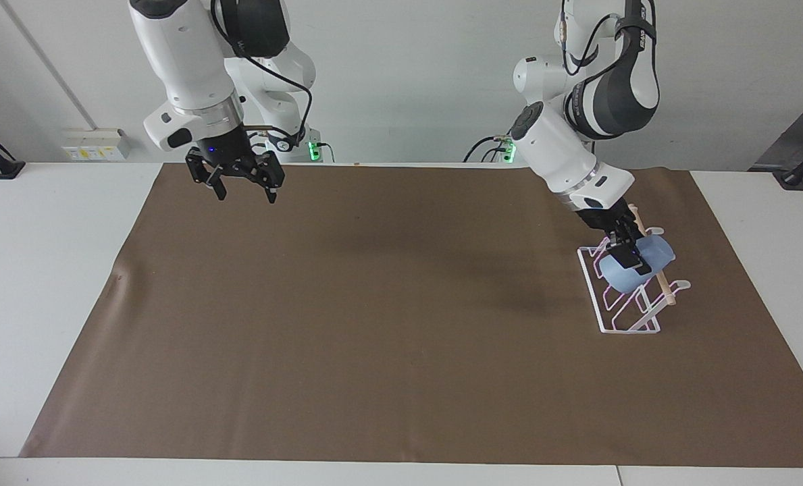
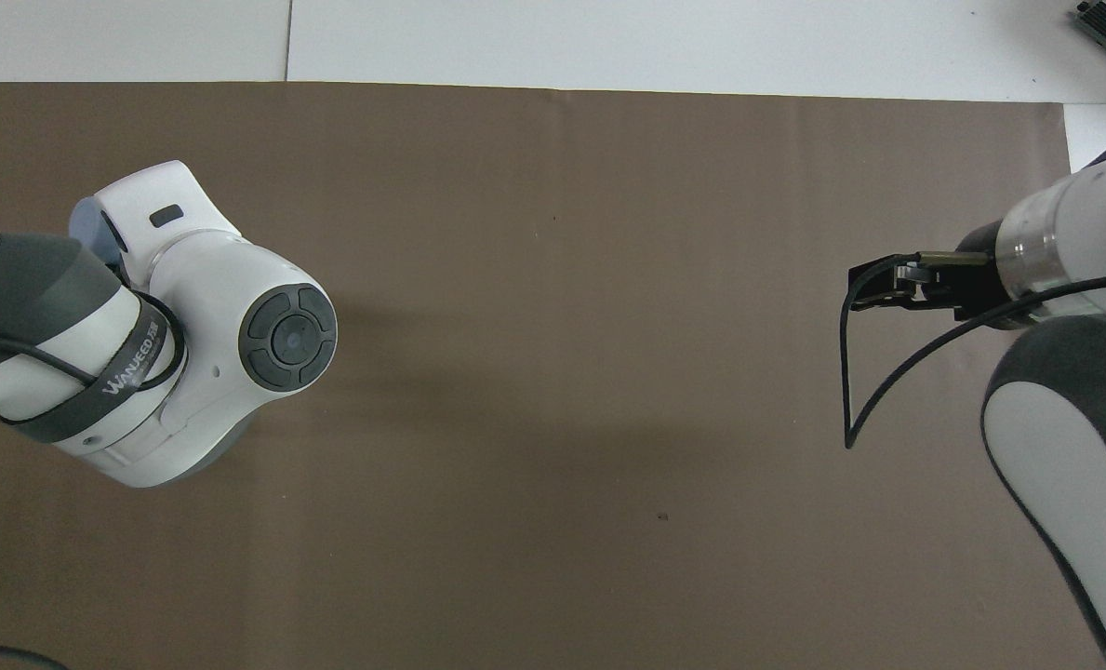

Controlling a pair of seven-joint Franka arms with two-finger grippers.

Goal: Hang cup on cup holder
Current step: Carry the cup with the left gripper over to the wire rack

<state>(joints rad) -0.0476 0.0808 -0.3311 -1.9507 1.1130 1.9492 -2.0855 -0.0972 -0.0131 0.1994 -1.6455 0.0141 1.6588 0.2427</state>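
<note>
1. Now the left claw (image 1: 627, 253) is gripping the light blue cup (image 1: 634, 268) around its body, holding it tilted over the white wire cup holder (image 1: 627, 297).
2. The cup is still moving in the air at the holder's slanted prongs and its wooden dowel (image 1: 664, 287) (whether a prong is inside the cup cannot be told).
3. The cup holder is standing on the brown mat (image 1: 401, 324) toward the left arm's end of the table (image 1: 50, 270).
4. The right claw (image 1: 239, 183) is hanging with its fingers spread apart and holding nothing, over the mat's corner at the right arm's end; that arm is moving.
5. Seen from overhead, the left arm is covering most of the cup (image 2: 97, 237).
</note>
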